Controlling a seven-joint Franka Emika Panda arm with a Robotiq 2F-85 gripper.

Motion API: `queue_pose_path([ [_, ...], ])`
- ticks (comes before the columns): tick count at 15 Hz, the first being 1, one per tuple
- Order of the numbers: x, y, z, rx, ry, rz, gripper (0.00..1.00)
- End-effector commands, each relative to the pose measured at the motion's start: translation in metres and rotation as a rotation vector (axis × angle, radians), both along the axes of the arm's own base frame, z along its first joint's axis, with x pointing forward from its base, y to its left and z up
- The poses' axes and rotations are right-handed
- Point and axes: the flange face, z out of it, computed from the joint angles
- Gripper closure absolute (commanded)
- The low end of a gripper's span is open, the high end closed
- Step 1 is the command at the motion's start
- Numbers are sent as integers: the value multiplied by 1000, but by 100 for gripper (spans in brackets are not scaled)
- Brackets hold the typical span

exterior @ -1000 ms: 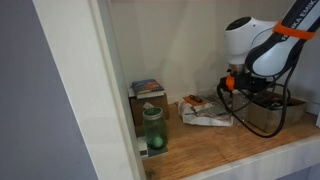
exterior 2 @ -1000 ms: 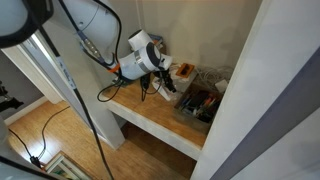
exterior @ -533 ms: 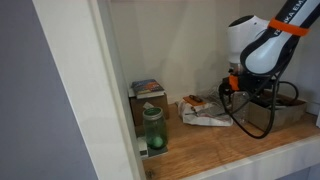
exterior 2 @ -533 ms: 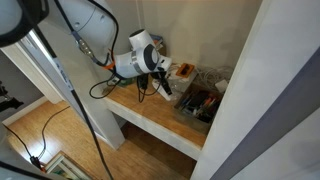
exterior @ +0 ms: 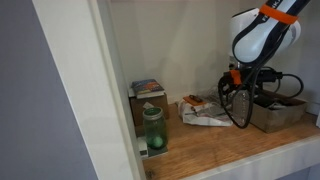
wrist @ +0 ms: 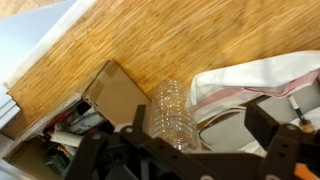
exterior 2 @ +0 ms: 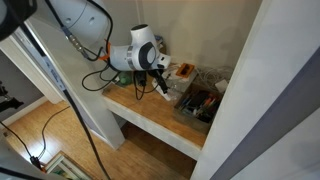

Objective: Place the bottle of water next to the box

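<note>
Exterior view from inside the alcove: the arm stands at the right, its hand (exterior: pixel 243 88) raised above the wooden surface (exterior: pixel 230 145). The brown box (exterior: pixel 277 112) rests at the far right, near the surface's front edge. A green jar (exterior: pixel 153 129) stands close to the left wall and the front edge, with a printed carton (exterior: pixel 147 92) behind it. A white wrapper (exterior: pixel 205 112) lies between jar and box. Open wood runs along the front edge between the jar and the box. The bottle can be made out here under the hand.

Exterior view from above: the hand (exterior 2: pixel 160 80) hangs over the surface (exterior 2: pixel 150 112), whose front edge drops to the floor. The box (exterior 2: pixel 198 102) sits against the right wall, filled with small items.

Wrist view: the fingers (wrist: pixel 262 122) are spread on either side of the bottle of water (wrist: pixel 172 112), not holding it; the bottle is on the surface, just beside a corner of the box (wrist: pixel 115 92).

Against the frame 1 s ago, the arm has moved a little way at the same height.
</note>
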Motion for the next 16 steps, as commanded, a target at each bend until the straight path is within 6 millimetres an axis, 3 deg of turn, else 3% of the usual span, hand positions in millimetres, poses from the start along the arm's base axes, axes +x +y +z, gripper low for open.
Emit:
queue_pose_path([
  [1, -1, 10, 18, 43, 21, 46, 0],
  [16, 19, 47, 87, 10, -69, 363, 0],
])
